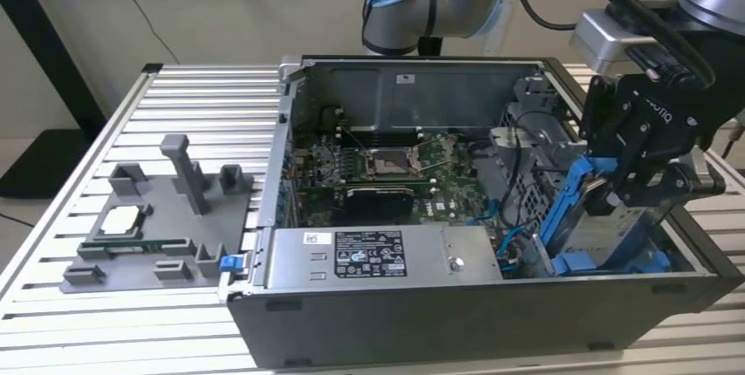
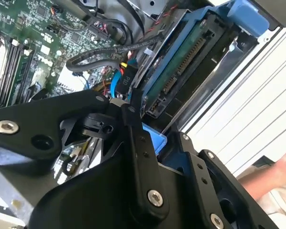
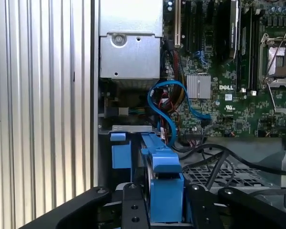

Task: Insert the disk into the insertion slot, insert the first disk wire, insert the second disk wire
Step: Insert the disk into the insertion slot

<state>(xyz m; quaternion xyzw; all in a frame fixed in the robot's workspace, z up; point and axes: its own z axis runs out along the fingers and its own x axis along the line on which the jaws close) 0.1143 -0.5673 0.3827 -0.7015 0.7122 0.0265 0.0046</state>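
Observation:
In the exterior view my gripper (image 1: 634,185) is shut on the disk (image 1: 608,228), a silver drive in a bright blue carrier. The disk stands steeply tilted at the case's right end, its lower edge down in the insertion slot (image 1: 666,263), a grey bay with blue tabs. In the first wrist view the blue carrier (image 3: 164,176) sits clamped between the black fingers (image 3: 132,206). The second wrist view has the disk (image 2: 181,71) seen from its connector edge. A loose blue disk wire (image 3: 158,102) loops beside the bay, and black wires (image 2: 109,51) lie near the disk's connector end.
The open computer case (image 1: 466,318) rests on a slatted metal table (image 1: 187,105). Inside it are the motherboard (image 1: 385,174) and a grey power supply box (image 1: 385,257). A grey fixture with parts (image 1: 152,227) stands at the exterior view's left. A person's hand (image 2: 276,171) is beside the case.

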